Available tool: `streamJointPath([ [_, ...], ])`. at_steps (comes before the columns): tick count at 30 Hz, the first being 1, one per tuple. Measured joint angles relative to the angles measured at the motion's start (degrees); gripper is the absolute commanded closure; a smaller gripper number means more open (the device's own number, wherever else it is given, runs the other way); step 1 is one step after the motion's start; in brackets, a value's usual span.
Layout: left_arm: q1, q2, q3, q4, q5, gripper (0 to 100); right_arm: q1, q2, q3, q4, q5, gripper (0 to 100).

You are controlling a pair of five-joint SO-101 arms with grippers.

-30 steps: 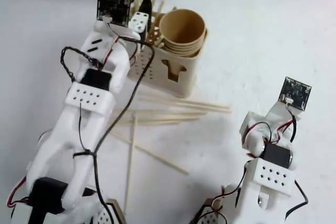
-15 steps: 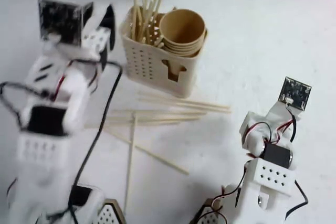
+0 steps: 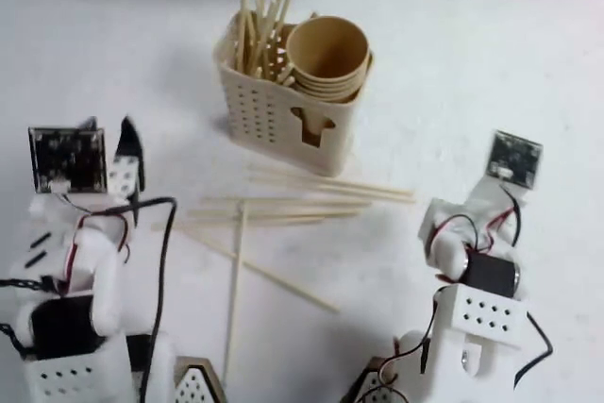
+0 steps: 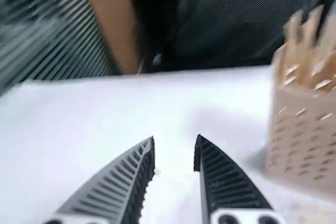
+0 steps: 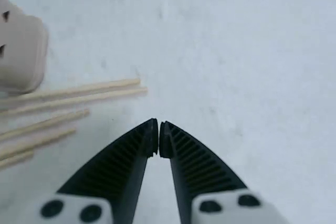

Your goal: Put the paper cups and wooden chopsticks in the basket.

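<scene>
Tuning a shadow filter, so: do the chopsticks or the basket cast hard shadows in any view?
High view: the loose chopsticks cast only thin, faint shadows on the table, the basket a soft one at its foot. Left wrist view: soft grey shade beside the basket. Right wrist view: even light, nothing hard under the fingers.

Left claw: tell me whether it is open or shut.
Open. In the left wrist view the left claw has its two tips apart, with white table between them and nothing held.
</scene>
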Motion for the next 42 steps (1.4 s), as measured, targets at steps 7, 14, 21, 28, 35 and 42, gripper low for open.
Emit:
streamJointPath([
  [7,-9.93,-6.42,16.09,0.0,0.0,86,-18.73,-0.09,-8.7,8.97,3.96,95.7],
  [14,-13.45,-8.62,25.58,-2.29,2.64,86,-41.14,1.76,-10.81,9.67,4.13,86.5],
  [21,-14.24,-8.62,27.87,-2.99,3.34,86,-55.12,17.76,-15.12,5.45,-1.23,86.1],
  [28,-17.76,-8.62,28.92,-2.99,3.43,86,-62.42,39.38,-20.13,-2.02,-5.63,78.7],
  [35,-18.29,-8.62,28.92,-2.99,3.43,86,-62.68,55.21,-26.99,-3.08,-6.68,78.8],
  [42,-18.2,-8.62,28.92,-2.99,3.43,86,-63.65,57.49,-29.45,-3.52,-6.86,78.9],
])
